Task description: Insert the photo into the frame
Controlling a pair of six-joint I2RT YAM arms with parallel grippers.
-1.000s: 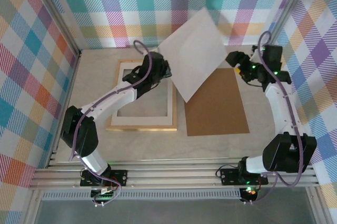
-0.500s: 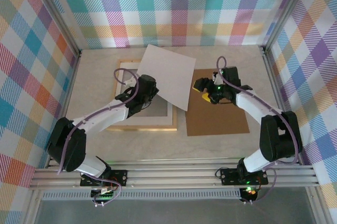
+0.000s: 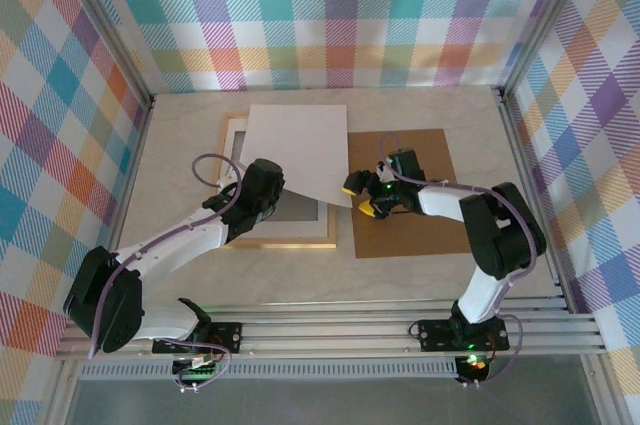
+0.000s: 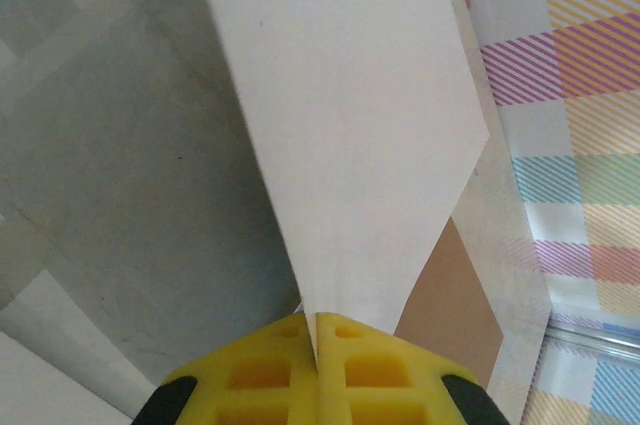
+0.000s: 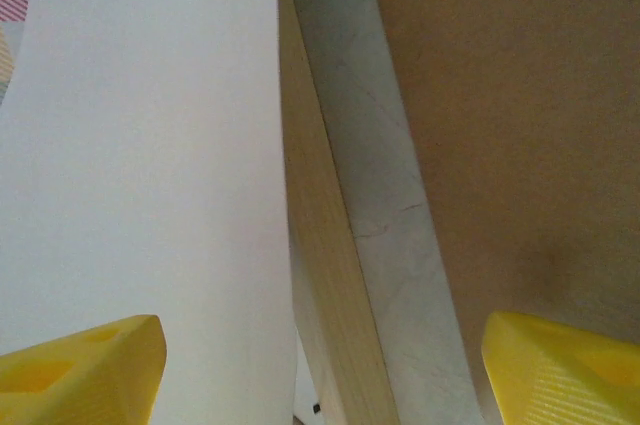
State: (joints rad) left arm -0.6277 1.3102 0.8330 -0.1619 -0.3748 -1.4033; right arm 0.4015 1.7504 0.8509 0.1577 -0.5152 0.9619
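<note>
My left tool [image 4: 318, 340] pinches the photo [image 3: 298, 150] at its near corner. It hangs tilted over the frame [image 3: 270, 241], white back up, stretching toward the back wall, long axis unclear. My right tool [image 3: 360, 197] stands wide beside its right corner, above the board [image 3: 420, 215]

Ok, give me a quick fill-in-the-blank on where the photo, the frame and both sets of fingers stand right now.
1. The left fingers are ___ on a corner of the photo.
2. The side of the photo facing the top camera is plain ___.
3. The right fingers stand ___, holding nothing.
4. The brown backing board lies flat on the table to the ___ of the frame.

Missing words: shut; white; open; right
</note>
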